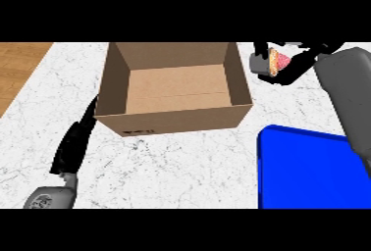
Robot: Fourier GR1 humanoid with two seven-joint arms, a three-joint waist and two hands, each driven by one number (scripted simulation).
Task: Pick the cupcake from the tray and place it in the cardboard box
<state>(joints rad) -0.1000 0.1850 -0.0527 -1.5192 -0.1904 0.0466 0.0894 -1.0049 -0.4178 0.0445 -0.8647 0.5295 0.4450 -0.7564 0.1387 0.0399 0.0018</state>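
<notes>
My right hand (293,61) is raised at the upper right of the head view, its fingers curled round the cupcake (276,62), which shows a pink top and grey wrapper and lies tilted on its side. Hand and cupcake sit just right of the open cardboard box (174,115), outside its right wall. The box is brown, flaps up, with nothing showing on its floor. The blue tray (311,171) lies at the lower right with its visible surface bare. My left hand (72,144) stretches flat along the counter left of the box, fingers straight.
White marble counter (181,166) spreads around the box and tray. A wooden floor strip (18,68) shows beyond the counter's left edge. My grey right forearm (351,93) crosses above the tray's far right corner.
</notes>
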